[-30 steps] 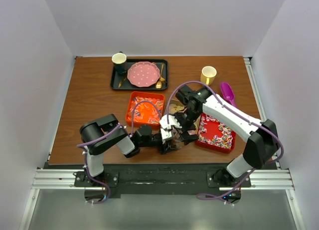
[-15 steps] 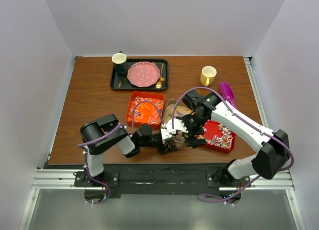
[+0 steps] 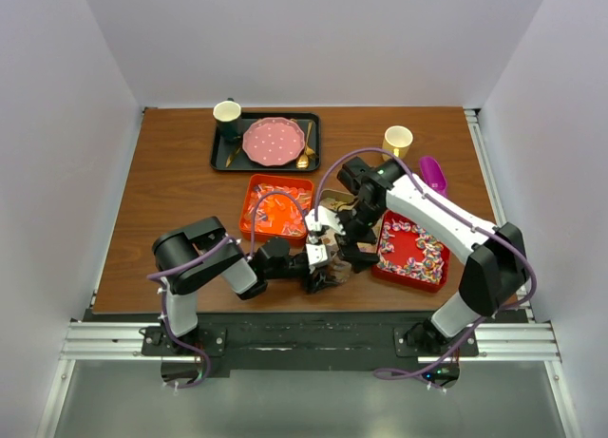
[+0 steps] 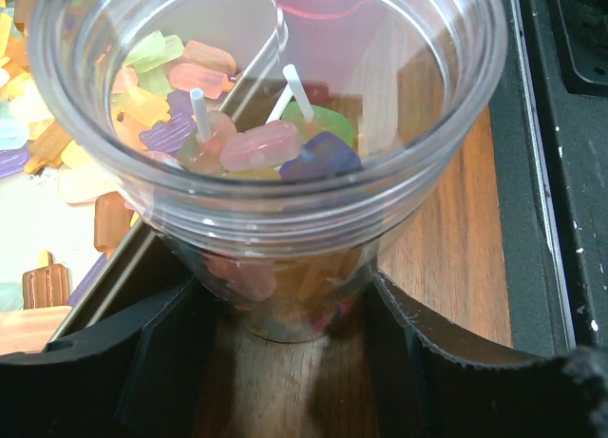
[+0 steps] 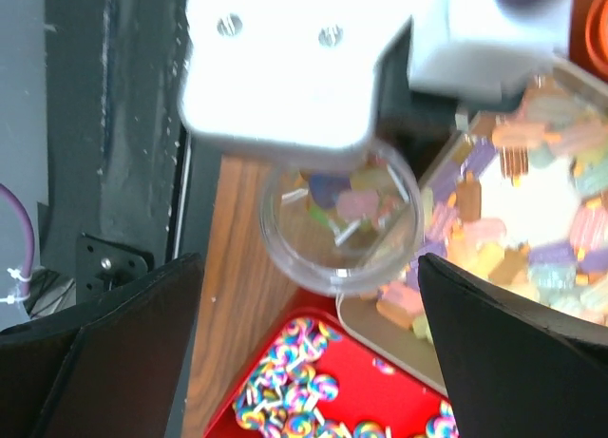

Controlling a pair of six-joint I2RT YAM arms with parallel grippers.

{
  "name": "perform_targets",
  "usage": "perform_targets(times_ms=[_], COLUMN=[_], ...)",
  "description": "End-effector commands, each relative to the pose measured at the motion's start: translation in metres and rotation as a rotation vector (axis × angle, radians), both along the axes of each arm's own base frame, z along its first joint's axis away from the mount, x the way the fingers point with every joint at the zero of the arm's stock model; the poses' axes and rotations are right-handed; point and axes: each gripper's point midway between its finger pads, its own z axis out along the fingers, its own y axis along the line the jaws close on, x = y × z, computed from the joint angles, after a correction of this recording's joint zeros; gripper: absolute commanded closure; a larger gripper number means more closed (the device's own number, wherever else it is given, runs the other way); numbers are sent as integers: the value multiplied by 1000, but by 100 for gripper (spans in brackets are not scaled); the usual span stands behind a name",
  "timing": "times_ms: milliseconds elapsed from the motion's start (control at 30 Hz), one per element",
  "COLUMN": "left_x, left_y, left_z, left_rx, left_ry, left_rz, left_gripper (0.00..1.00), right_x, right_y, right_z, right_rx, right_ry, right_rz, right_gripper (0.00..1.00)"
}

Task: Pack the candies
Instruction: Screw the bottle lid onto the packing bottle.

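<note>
R gripper (image 5: 309,295) is back left over the clear cup (image 4: 275,210) at mid-frame, spread wide, empty. L gripper (image 4: 285,354) is clenched on the cup w/ gummies (image 4: 258,145) inside, so packing looks underway.

Has swung the right arm (image 3: 446,224) back from its reach of half a second ago, elbow pulled in from well right of the clear cup (image 3: 324,259) to nearer it. Has drawn the right gripper (image 3: 346,242) off the cup's near-right side and returned it to the far-right side, about where it hung a second ago. Now covers most of the silver tray (image 5: 537,196) of pastel gummies (image 5: 472,199) just beyond the cup, open to view half a second earlier. Leaves more of the red tray (image 3: 410,282) of swirled pieces (image 3: 418,253) right of the cup uncovered, and hides the near end of the purple scoop (image 3: 432,172) far right of it.
</note>
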Motion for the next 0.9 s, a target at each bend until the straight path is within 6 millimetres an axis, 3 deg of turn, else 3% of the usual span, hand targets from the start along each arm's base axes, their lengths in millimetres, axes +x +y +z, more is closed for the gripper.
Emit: perform_targets(times_ms=[0,167,500,867], left_x=[-3,-1,2,1], left_y=[24,24,25,26], left_z=[-43,-43,-44,-44], left_rx=[147,146,144,146], left_ry=[111,111,122,128], left_rz=[62,69,88,81], left_gripper=[100,100,100,100], right_x=[-6,-19,-40,-60], right_y=[25,21,-14,-35], right_z=[13,9,-5,5], right_rx=[93,77,-34,-77], right_ry=[8,18,29,56], right_rz=[31,57,55,30], right_gripper=[1,1,1,1])
